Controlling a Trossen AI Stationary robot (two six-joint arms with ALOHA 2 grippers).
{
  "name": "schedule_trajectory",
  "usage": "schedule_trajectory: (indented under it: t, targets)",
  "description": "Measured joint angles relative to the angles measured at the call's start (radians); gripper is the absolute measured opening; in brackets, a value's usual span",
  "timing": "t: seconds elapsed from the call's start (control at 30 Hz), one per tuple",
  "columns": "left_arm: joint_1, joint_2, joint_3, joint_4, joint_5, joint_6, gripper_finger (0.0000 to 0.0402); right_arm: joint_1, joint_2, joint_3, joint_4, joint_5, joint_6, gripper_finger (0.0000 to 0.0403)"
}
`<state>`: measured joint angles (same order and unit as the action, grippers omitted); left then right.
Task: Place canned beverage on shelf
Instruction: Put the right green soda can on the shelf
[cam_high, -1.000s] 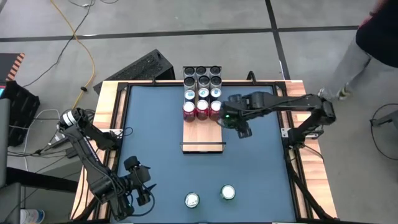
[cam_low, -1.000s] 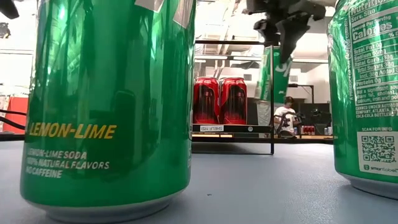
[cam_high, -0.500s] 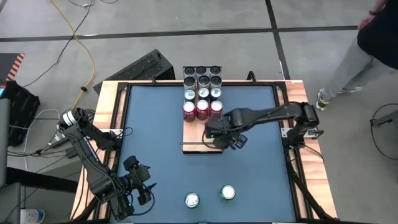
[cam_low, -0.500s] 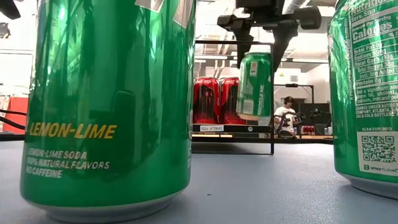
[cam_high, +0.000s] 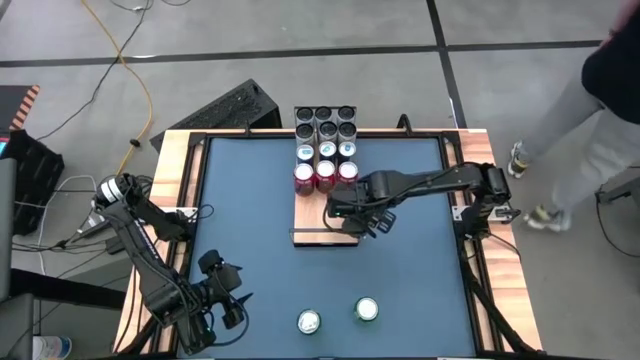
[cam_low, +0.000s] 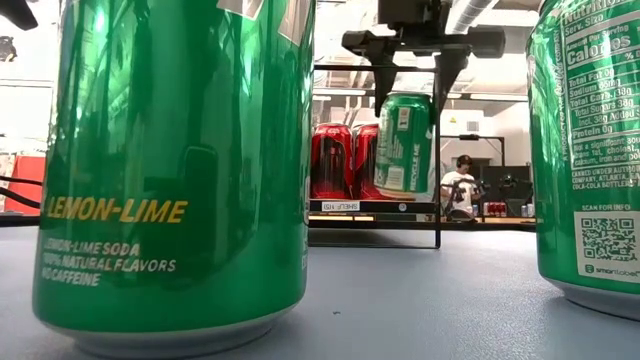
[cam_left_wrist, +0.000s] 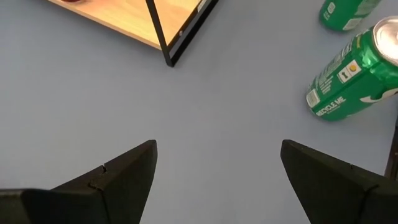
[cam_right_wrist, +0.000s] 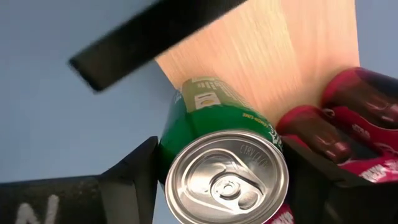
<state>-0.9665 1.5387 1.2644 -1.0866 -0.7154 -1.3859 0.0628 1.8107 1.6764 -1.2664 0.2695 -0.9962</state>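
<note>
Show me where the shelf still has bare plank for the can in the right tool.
Bare plank on the shelf runs from the red cans to the near wire rail; the right tool, shut on the green can, hangs over it. Far end is crowded: rows of cans, three across. The blue table beside the shelf is open.

"LEMON-LIME" on near green can (cam_low: 170, 160)

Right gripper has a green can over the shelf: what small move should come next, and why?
Probably lower it straight down. The right gripper holds the green can upright above the shelf, beside the red cans, and its base seems not yet down on the plank. The left gripper waits open near the table's front.
</note>
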Motion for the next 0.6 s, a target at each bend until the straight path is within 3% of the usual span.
schedule_trajectory:
  t: [0.2, 0.6]
  targets:
    - [0.0, 0.0, 0.0, 0.0, -0.026, -0.011, 0.033, -0.002, 0.0, 0.0, 0.045, 0.014, 0.0, 0.028]
    - [0.0, 0.0, 0.0, -0.003, -0.03, -0.017, 0.033, -0.027, 0.0, 0.0, 0.082, 0.021, 0.026, 0.029]
